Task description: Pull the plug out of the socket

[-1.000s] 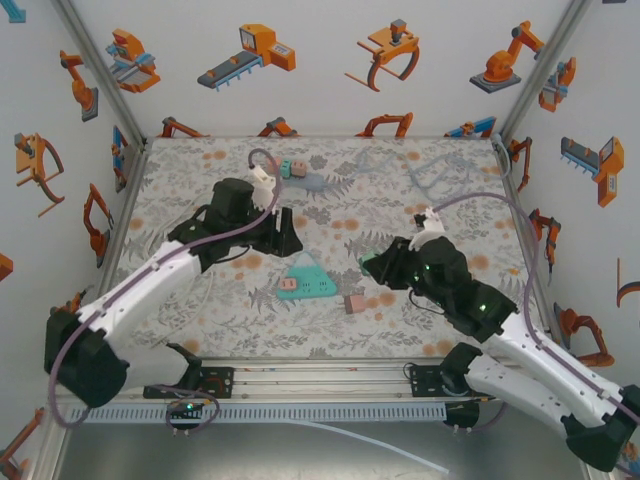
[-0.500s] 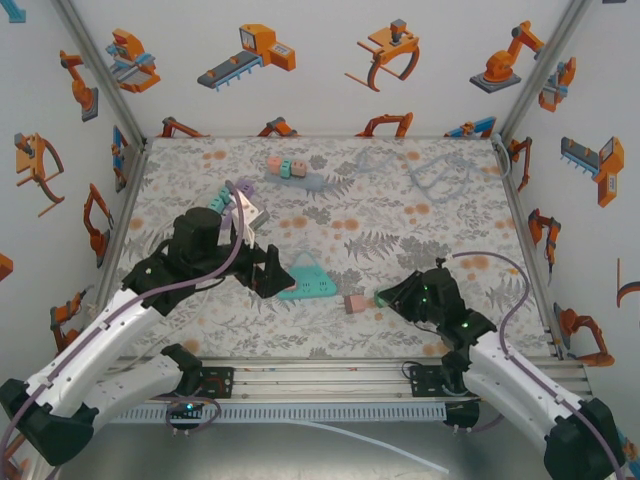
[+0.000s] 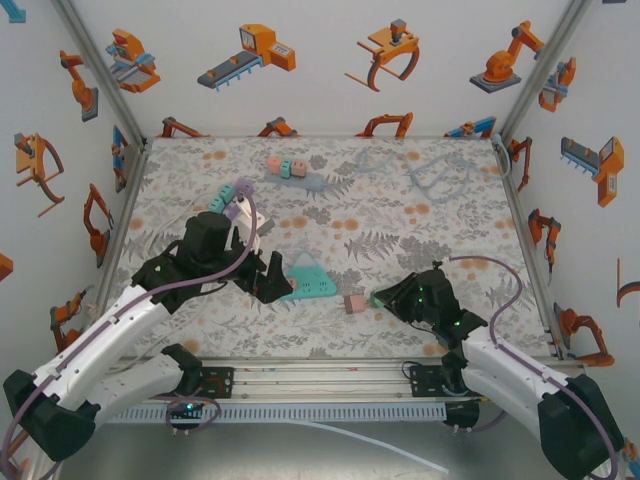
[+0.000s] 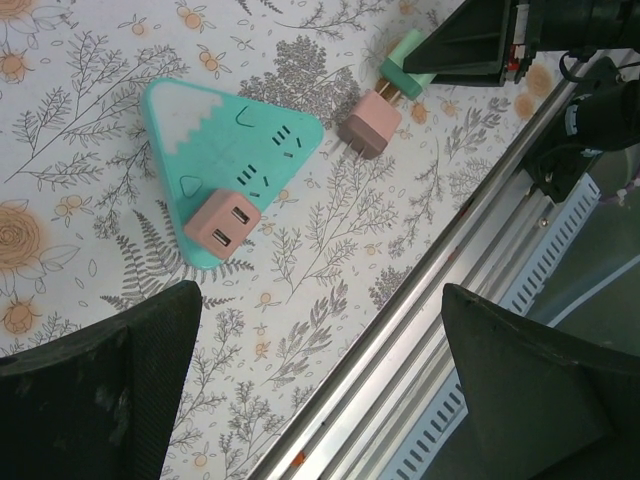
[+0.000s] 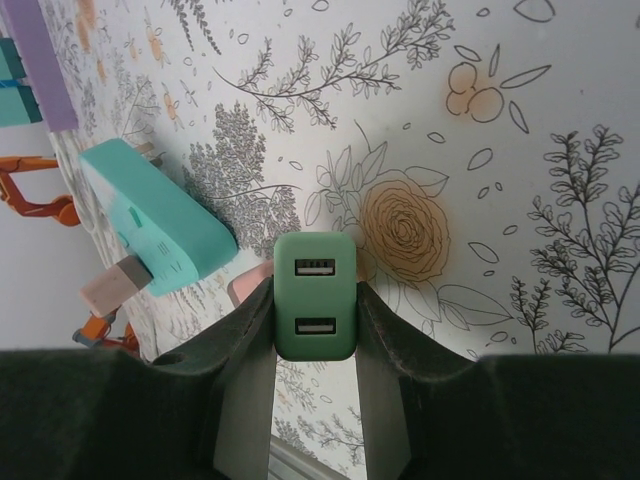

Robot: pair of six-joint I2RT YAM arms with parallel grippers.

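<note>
Now clamps right gripper on green plug, clear of socket's right corner; holds left gripper spread wide above socket.

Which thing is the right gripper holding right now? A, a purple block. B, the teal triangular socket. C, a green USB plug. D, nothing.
C: in the right wrist view the right gripper is shut on the green USB plug, with the teal socket lying apart from it.
</note>
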